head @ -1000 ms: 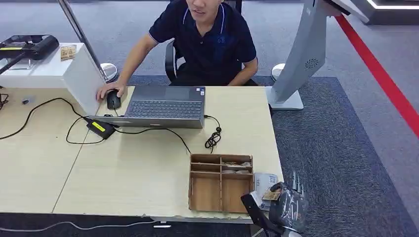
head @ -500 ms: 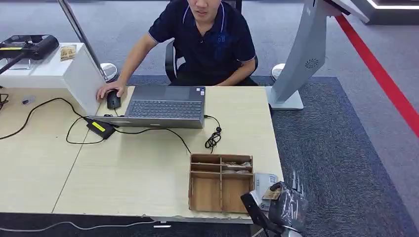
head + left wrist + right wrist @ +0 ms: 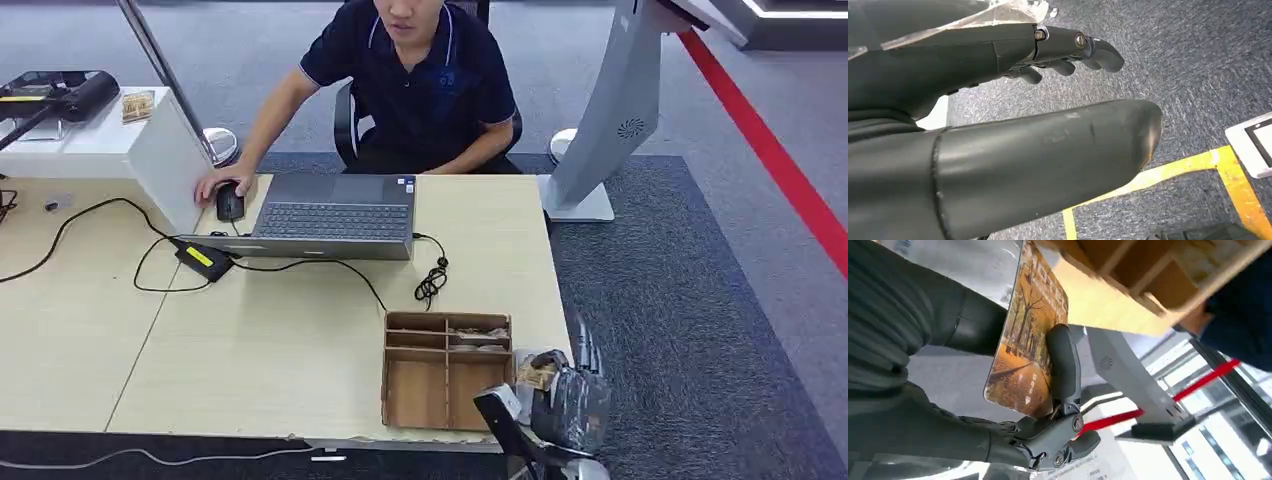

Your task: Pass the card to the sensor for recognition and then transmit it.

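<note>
Right hand: the right hand (image 3: 565, 405) pinches the card (image 3: 1027, 335) between thumb and a dark finger (image 3: 1064, 365); other fingers spread. It sits just off the table's near right corner, beside the wooden tray (image 3: 446, 369).
Card: picture side shows an autumn tree scene; held on edge, tilted, its upper part near the tray's outer wall. In the head view it is a small tan patch (image 3: 537, 374) at the top of the hand.
Left hand: the left hand (image 3: 1013, 125) hangs over grey carpet with a yellow floor line; fingers apart, nothing in them.
Tray: several compartments; the two far ones hold small tan items, too small to identify.
Sensor: cannot say for certain which item it is; the flat grey-white thing on the table just beside the tray, under the hand, is a likely candidate, judged only.
Person: seated behind the laptop (image 3: 335, 215), far side of the table from the tray, one hand on a mouse (image 3: 230, 203).
Step in hand (judged): lifting the card away from the reader.
How to do it well: keep the pinch firm near the card's edge so the face stays uncovered; lift the card clear of the reader.
Risk: card slipping or striking the tray wall.
</note>
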